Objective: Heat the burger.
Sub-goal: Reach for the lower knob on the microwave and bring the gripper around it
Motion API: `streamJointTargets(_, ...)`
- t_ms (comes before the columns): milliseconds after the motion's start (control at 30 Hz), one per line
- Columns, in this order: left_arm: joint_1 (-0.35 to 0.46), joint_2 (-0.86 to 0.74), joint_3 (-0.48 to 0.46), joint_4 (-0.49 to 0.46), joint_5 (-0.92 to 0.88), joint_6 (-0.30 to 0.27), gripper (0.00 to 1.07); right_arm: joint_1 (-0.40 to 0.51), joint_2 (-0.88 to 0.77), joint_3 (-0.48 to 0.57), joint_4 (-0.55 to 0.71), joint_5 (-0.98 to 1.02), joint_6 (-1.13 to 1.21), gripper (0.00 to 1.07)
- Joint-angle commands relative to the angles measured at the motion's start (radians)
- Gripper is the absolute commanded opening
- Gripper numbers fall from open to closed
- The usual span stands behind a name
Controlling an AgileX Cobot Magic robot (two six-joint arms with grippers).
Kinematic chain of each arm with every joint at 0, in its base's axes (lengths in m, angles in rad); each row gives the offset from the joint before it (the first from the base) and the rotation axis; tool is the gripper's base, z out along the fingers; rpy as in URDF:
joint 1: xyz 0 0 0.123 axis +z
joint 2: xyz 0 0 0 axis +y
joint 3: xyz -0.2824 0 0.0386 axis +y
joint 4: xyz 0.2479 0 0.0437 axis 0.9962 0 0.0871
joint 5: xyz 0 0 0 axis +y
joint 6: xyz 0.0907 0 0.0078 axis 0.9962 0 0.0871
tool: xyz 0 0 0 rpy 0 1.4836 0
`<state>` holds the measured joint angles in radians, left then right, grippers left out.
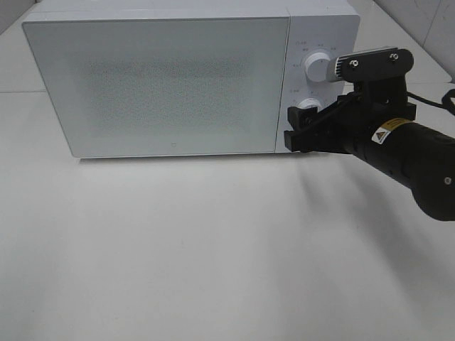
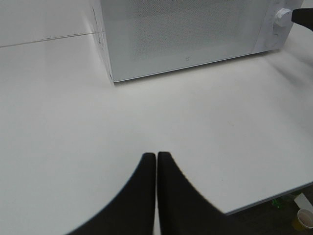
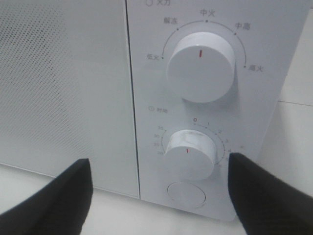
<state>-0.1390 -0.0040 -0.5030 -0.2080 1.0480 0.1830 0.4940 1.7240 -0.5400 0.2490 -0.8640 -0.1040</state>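
The burger is out of view; the white microwave has its door shut and the frosted door hides the inside. My right gripper is open in front of the control panel. In the right wrist view its fingers stand either side of the lower timer knob, close to it and not touching; the knob's red mark points up. The upper power knob points straight up. My left gripper is shut and empty, low over the white table, well in front of the microwave.
A round button sits below the timer knob. The table's front edge shows in the left wrist view, with a paper cup on the floor beyond it. A tiled wall stands behind the microwave at the right.
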Motion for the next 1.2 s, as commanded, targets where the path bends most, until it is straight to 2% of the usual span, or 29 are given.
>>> streamJointTargets(33,0.0,-0.02,0.003,-0.011,-0.01,0.003,0.0,0.005,0.017,-0.019,0.013,-0.025,-0.015,0.7)
streamJointTargets(467,0.0,-0.02,0.003,-0.011,-0.01,0.003,0.0,0.003,0.149,-0.02,0.058,-0.233,-0.029,0.7)
streamJointTargets(833,0.0,-0.02,0.003,-0.011,-0.01,0.003,0.0,0.003,0.181,-0.08,0.065,-0.241,-0.039,0.7)
streamJointTargets(1200,0.0,-0.02,0.003,-0.011,-0.01,0.003,0.0,0.003,0.189,-0.093,0.068,-0.244,-0.039,0.7)
